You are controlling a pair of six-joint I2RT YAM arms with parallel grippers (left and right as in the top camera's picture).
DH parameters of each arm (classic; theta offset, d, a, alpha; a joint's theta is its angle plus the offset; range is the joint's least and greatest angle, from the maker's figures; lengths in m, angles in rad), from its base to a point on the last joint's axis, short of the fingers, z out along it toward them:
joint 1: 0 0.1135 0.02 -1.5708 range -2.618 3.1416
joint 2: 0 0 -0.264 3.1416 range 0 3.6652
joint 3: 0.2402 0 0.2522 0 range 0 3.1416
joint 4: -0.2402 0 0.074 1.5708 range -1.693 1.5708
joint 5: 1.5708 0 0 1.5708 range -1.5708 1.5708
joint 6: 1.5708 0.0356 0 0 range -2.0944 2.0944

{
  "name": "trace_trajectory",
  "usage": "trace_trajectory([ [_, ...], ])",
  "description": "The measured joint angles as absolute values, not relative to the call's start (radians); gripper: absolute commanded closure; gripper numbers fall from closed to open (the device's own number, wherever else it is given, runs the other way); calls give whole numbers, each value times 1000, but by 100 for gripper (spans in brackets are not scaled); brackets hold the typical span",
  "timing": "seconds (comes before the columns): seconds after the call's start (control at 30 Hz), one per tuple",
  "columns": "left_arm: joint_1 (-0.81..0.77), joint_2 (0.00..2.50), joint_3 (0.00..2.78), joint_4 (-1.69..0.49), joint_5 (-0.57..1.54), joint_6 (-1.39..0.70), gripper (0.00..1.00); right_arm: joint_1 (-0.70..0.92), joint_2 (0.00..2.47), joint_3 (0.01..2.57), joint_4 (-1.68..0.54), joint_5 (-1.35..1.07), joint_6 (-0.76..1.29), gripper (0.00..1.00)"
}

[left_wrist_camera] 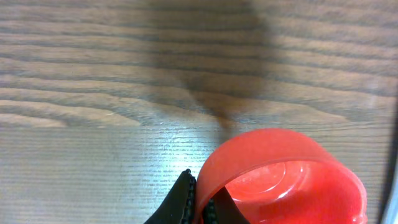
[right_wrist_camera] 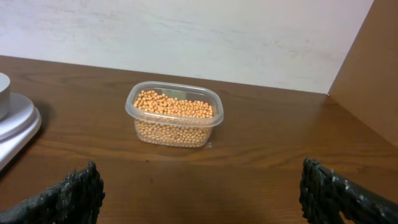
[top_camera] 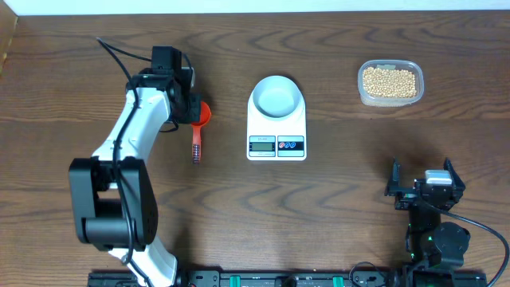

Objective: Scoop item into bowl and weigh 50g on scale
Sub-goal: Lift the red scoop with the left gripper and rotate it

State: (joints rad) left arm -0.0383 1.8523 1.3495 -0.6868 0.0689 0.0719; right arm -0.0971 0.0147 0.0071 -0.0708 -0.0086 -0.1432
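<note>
The pale bowl [top_camera: 276, 96] sits empty on the white scale [top_camera: 276, 144] at table centre; a part of both shows at the left edge of the right wrist view [right_wrist_camera: 12, 118]. The tan beans [top_camera: 389, 80] fill a clear plastic tub [top_camera: 390, 99] at the back right, also in the right wrist view [right_wrist_camera: 174, 107]. My left gripper [top_camera: 194, 112] is shut on the rim of a red scoop [top_camera: 202, 114], whose handle [top_camera: 196, 147] points toward the front. In the left wrist view the fingers [left_wrist_camera: 202, 202] pinch the scoop's wall [left_wrist_camera: 273, 174]. My right gripper [top_camera: 422, 187] is open and empty at the front right.
The tub [right_wrist_camera: 174, 140] stands ahead of my right gripper, with bare wood between. A pale wall and a brown board edge [right_wrist_camera: 367, 74] bound the table beyond it.
</note>
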Motion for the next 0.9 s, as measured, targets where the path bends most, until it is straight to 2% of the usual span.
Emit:
trace_trajectory([
  [0.5, -38, 1628, 1349, -734, 69, -153, 92, -97, 15, 7, -71, -8, -143, 1],
  [0.9, -38, 1536, 1349, -878, 69, -480, 92, -97, 15, 7, -71, -8, -143, 1],
])
